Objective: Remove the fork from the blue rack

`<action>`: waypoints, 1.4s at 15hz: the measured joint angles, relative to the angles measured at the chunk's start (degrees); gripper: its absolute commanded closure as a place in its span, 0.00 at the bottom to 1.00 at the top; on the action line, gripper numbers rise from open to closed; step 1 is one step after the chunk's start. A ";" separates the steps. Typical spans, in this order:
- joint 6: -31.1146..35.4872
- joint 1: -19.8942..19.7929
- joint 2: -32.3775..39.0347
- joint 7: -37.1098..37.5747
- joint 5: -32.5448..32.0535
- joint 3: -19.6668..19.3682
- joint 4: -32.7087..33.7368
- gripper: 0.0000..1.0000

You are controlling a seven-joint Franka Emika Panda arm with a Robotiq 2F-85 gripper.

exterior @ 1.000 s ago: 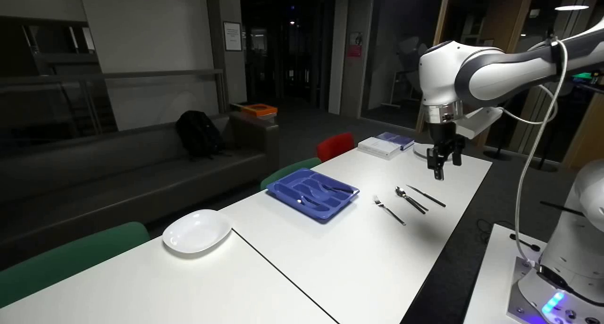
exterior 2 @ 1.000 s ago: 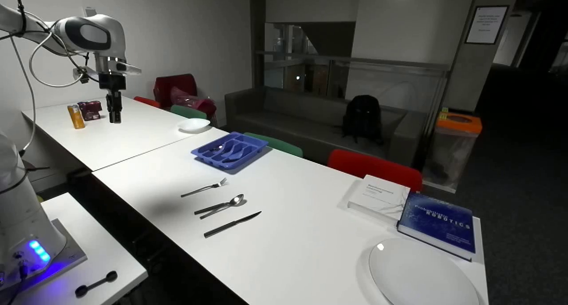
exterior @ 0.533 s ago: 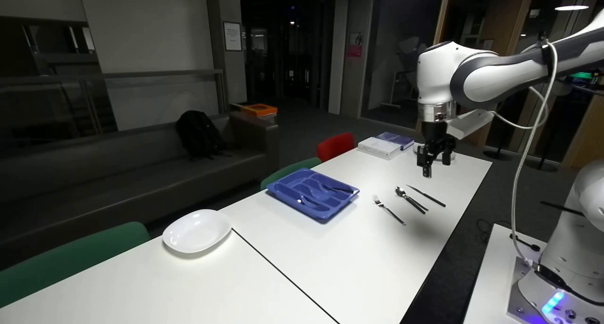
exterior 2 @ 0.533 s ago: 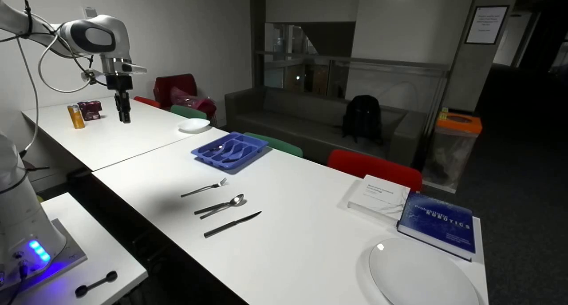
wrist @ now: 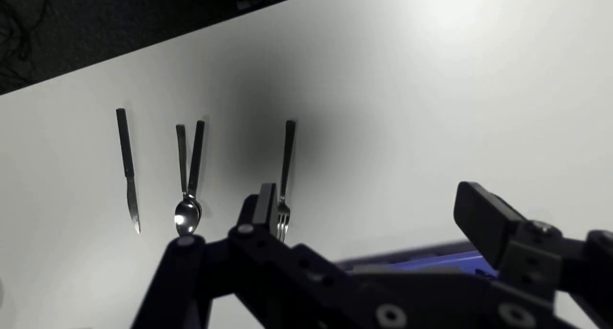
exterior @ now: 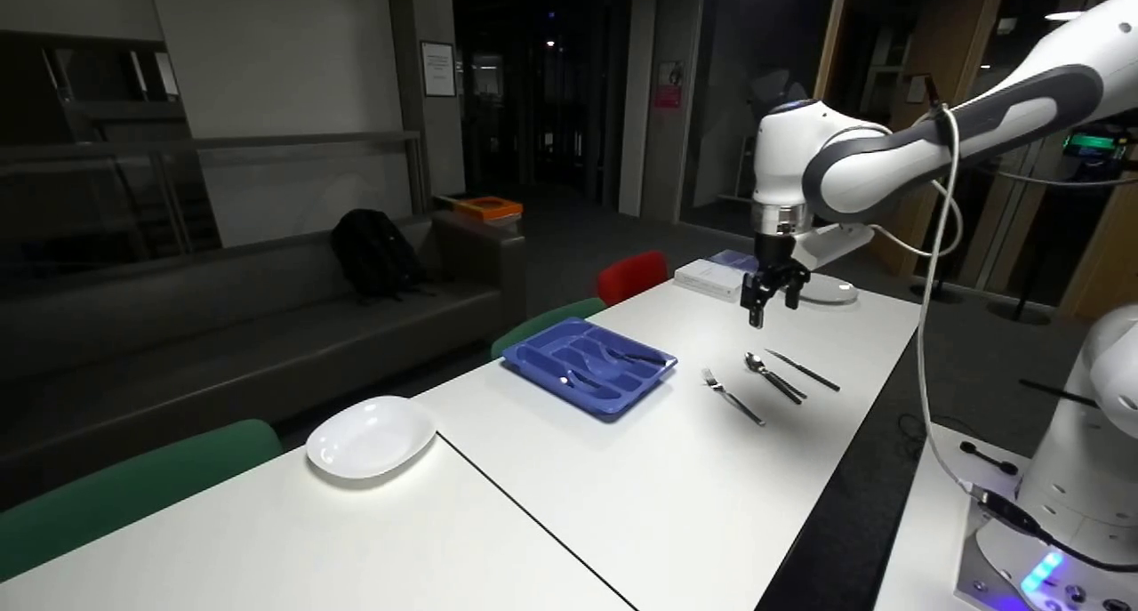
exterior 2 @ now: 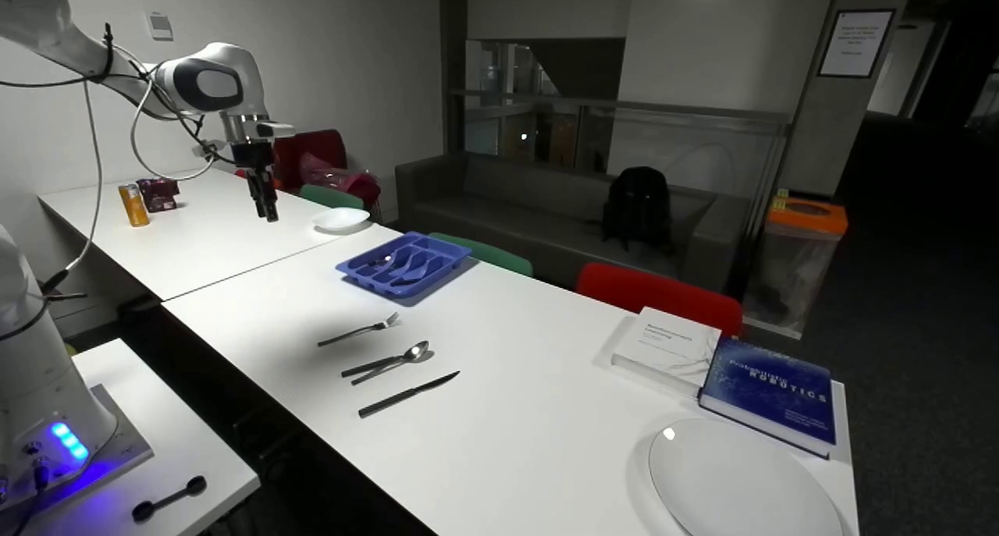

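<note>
The blue rack (exterior: 613, 406) lies on the white table; it also shows in an exterior view (exterior 2: 367, 283), and its edge shows in the wrist view (wrist: 445, 260). Dark-handled cutlery (exterior: 637, 357) lies in its compartments; I cannot tell which piece is a fork. A separate fork (exterior: 734, 399) with a dark handle lies on the table beside the rack; it also shows in the wrist view (wrist: 287, 161), its tines partly behind a finger. My gripper (exterior: 773, 307) is open and empty, pointing down, well above the table; its jaws stand wide apart in the wrist view (wrist: 368, 199).
Two spoons (exterior: 772, 377) and a knife (exterior: 803, 369) lie beside the table fork. A white dish (exterior: 372, 437) stands on the far side of the rack. Books (exterior 2: 663, 345) and a white plate (exterior 2: 741, 481) lie at the table's end. Chairs (exterior 2: 659, 294) line the table.
My gripper has moved sideways over the table toward the rack and stays open. The rack and the cutlery have not moved.
</note>
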 measured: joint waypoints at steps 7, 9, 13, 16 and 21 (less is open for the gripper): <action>-2.94 -0.11 13.38 -0.01 -6.61 -0.49 15.31 0.00; -6.14 0.19 17.97 -0.93 -7.34 -1.26 20.73 0.00; -9.29 1.25 24.93 -11.12 -6.37 -3.46 28.82 0.00; -9.50 1.37 26.72 -19.26 -4.87 -4.11 31.53 0.00; -9.50 1.36 26.75 -23.03 -3.59 -4.87 32.22 0.00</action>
